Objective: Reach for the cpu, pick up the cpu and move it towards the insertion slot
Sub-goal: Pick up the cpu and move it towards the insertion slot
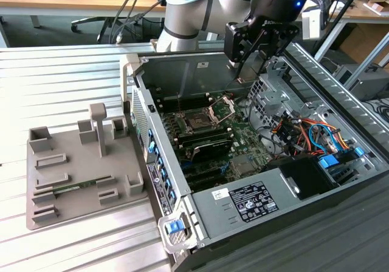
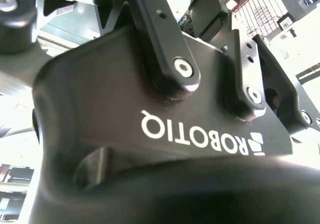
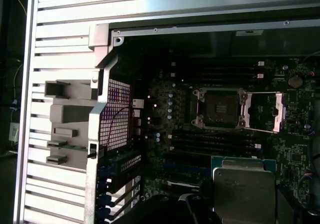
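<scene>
The cpu (image 3: 244, 185) is a square chip with a silver metal face and a green rim. In the first wrist view it hangs above the motherboard, larger in the picture than the insertion slot (image 3: 220, 107). That socket is dark and square, and its shiny frame (image 3: 265, 115) is swung open beside it. In the exterior view my gripper (image 1: 242, 76) hangs over the open computer case, shut on the cpu, above and towards the exterior view's right of the insertion slot (image 1: 197, 122). The second wrist view shows the gripper's black body and finger links from close by.
A grey tray (image 1: 42, 205) holding a green memory stick (image 1: 79, 187) lies on the slatted table at the exterior view's left of the case. Case walls, a drive cage (image 1: 273, 84) and coloured cables (image 1: 304, 132) surround the motherboard. Black memory slots (image 1: 209, 141) run near the socket.
</scene>
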